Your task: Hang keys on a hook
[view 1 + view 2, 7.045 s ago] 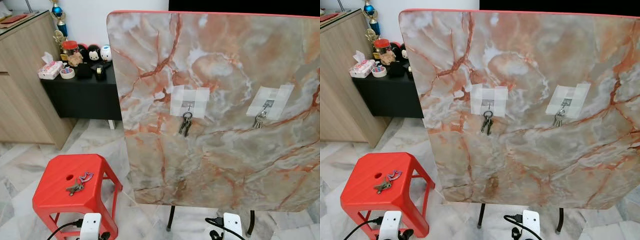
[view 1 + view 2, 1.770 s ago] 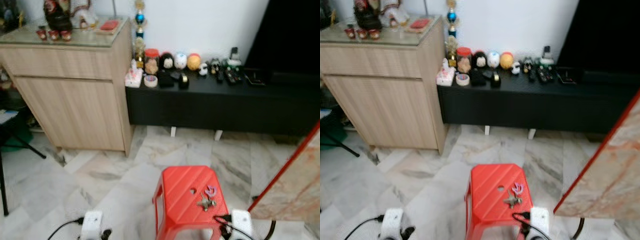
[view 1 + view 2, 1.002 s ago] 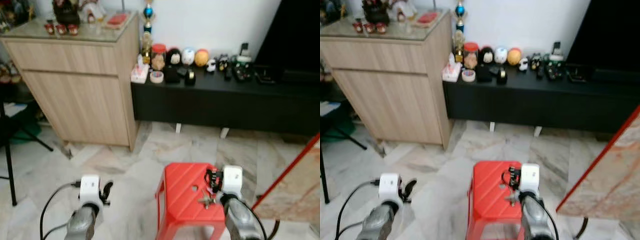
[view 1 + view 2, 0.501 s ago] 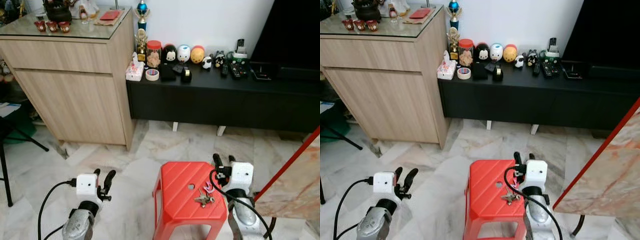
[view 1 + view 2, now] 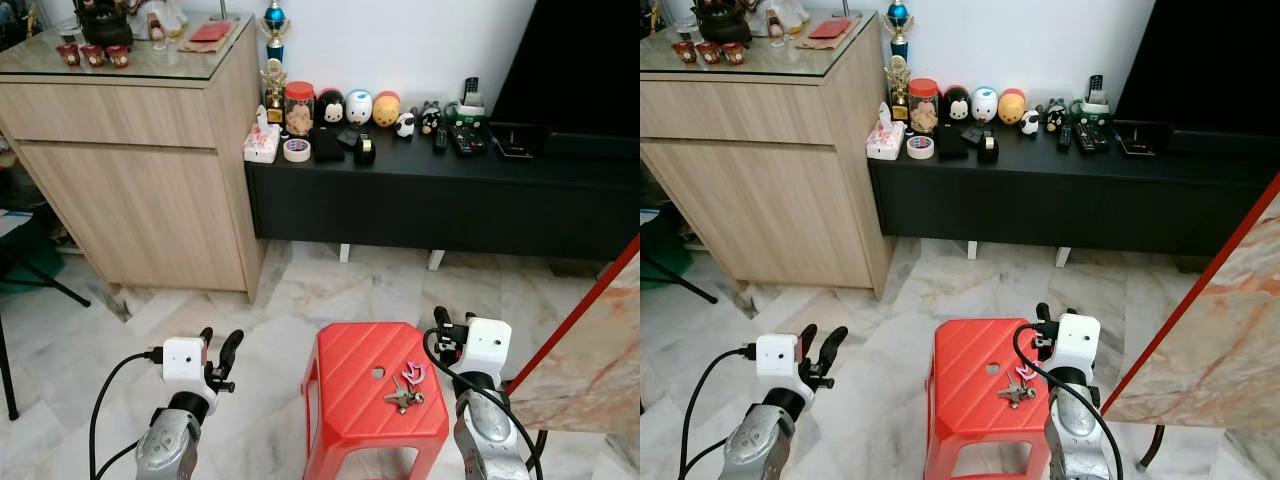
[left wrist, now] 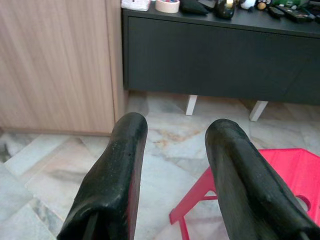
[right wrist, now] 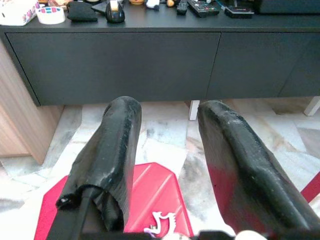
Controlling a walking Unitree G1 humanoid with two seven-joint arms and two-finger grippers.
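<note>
Both my end effectors stood open and empty: my right end effector (image 5: 441, 321) hovered just beside the keys (image 5: 403, 394) lying on the red stool (image 5: 350, 400); my left end effector (image 5: 219, 348) hung over the floor.

A wooden cabinet (image 5: 140, 150) stands beside a black low console (image 5: 450, 195) carrying small figurines (image 5: 360, 107).

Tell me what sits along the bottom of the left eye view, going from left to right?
Left gripper → red stool → keys on it → right gripper → tilted marble tabletop.
</note>
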